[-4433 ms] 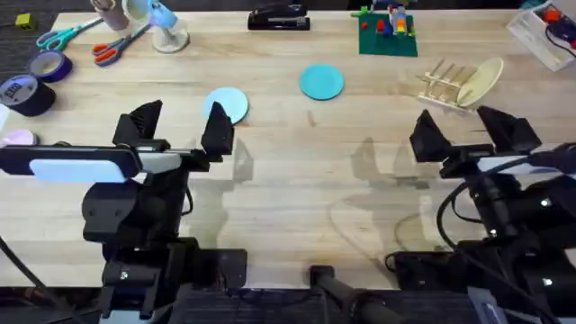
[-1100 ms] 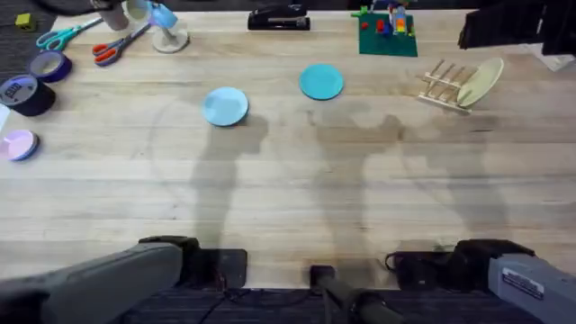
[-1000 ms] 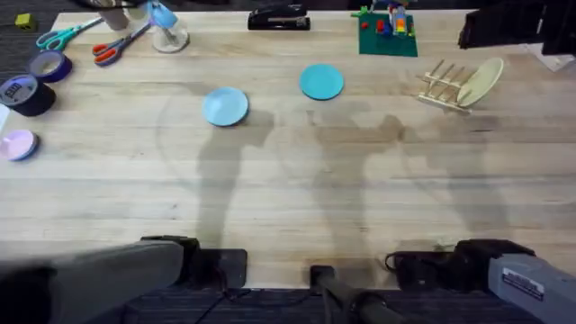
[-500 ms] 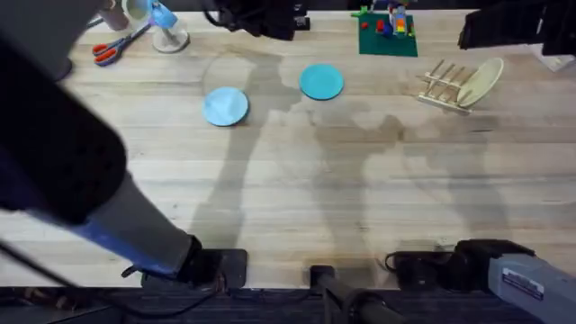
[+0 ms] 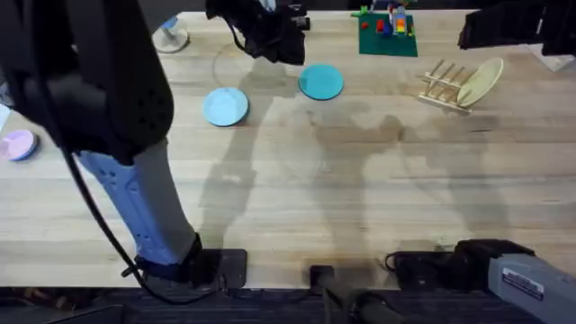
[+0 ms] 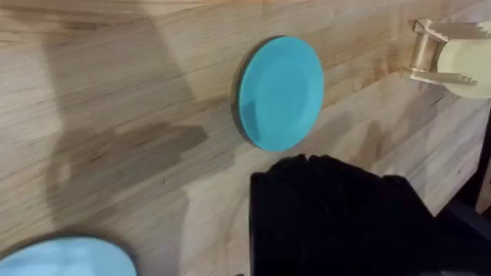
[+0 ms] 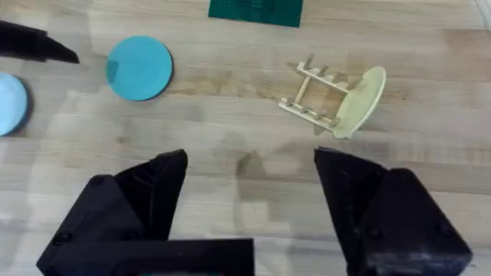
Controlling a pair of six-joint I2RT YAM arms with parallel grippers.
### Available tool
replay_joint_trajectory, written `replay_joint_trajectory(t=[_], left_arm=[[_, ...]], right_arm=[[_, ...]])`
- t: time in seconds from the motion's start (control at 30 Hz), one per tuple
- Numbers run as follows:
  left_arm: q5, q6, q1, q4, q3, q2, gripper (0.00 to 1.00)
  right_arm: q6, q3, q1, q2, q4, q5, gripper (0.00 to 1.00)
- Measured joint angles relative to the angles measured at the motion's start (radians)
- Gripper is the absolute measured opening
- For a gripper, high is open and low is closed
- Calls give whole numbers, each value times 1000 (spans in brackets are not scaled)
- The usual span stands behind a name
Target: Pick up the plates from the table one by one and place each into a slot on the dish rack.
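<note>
The left pincer [image 5: 270, 36], its jaws shut, hangs beside the teal plate [image 5: 321, 81] lying flat on the surface [image 5: 297, 198], seemingly lining up a grasp, while the right pincer [image 7: 249, 192] waits spread wide, empty, above the dish rack [image 7: 318, 100].

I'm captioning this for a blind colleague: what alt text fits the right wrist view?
A teal plate lies flat on the wooden table, apart from a small dish rack already holding a cream plate. The open right end effector frames the foreground.
</note>
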Motion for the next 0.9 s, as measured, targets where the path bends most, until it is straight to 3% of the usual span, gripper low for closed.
replay_joint_trajectory(t=[0.43, 0.9], left_arm=[[23, -28, -1, 49, 0, 76, 38], [29, -72, -42, 103, 0, 76, 39]], right_arm=[[0, 0, 0, 0, 0, 0, 995], [0, 0, 0, 0, 0, 0, 993]])
